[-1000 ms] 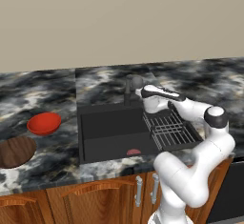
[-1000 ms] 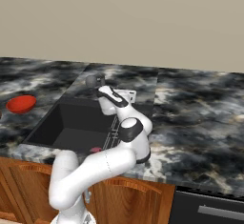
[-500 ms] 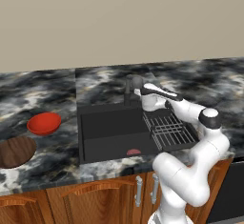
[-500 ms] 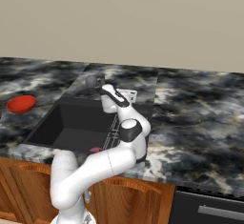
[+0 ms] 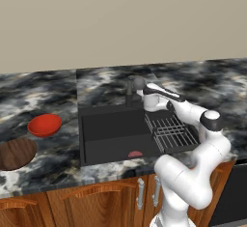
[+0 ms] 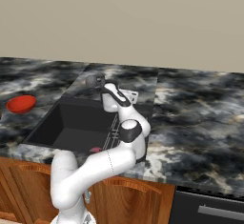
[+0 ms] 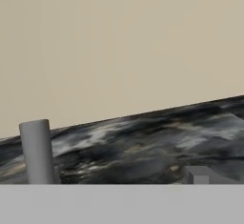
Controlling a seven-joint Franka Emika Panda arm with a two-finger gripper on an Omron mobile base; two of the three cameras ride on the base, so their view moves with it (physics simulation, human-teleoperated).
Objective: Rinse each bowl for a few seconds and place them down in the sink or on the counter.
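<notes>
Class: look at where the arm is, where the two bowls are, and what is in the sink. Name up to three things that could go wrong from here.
1. The open gripper is right beside the faucet; a small swing could knock it.
2. The red bowl and the brown bowl sit on the counter far left of the sink; the reach across may be awkward.
3. The brown bowl lies near the counter's front edge; a clumsy grasp might push it off.

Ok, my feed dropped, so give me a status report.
Pincer open, empty, up by the faucet. Red bowl and brown bowl on the counter, left of sink. Nothing blocking.
</notes>
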